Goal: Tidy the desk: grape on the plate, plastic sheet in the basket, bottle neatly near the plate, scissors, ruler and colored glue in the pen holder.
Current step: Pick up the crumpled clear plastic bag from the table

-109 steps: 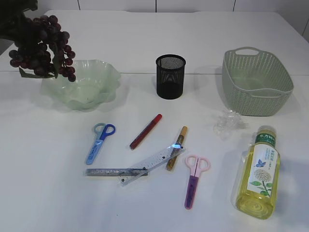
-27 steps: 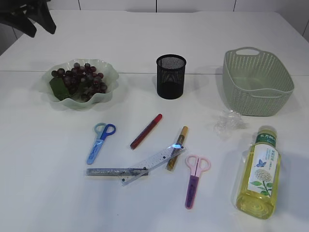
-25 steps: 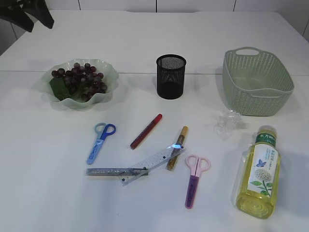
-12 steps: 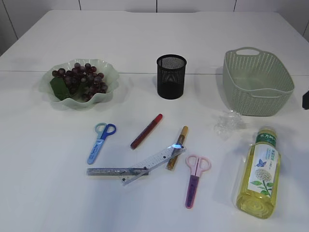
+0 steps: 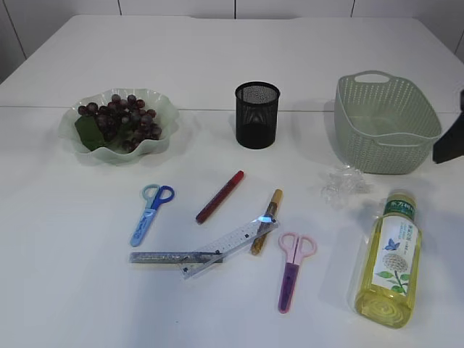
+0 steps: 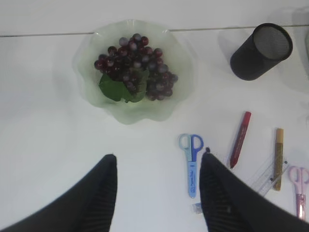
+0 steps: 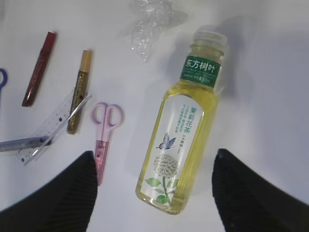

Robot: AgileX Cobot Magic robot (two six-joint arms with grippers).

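Grapes (image 5: 116,119) sit in the green plate (image 5: 163,109) toward the counter's left edge, left fingers (image 6: 108,193) spread and empty above. Mid-counter lie blue scissors (image 5: 151,214), rulers (image 5: 210,250), glue pens (image 5: 219,196) and pink scissors (image 5: 290,268), the pen holder (image 5: 256,114) behind. Rightward, the plastic sheet (image 5: 344,183) rests beside the basket (image 5: 384,148); the bottle (image 7: 181,135), labelled 东方树叶, lies flat under the spread, empty right fingers (image 7: 72,193).

You're looking at a matt white table (image 5: 217,58), a black metal mesh pen holder (image 5: 257,114), a woven-look pale green plastic basket (image 5: 384,123), a translucent glossy plate (image 5: 119,127), crinkled clear plastic sheet (image 5: 343,184) and a glossy clear bottle (image 7: 181,135).
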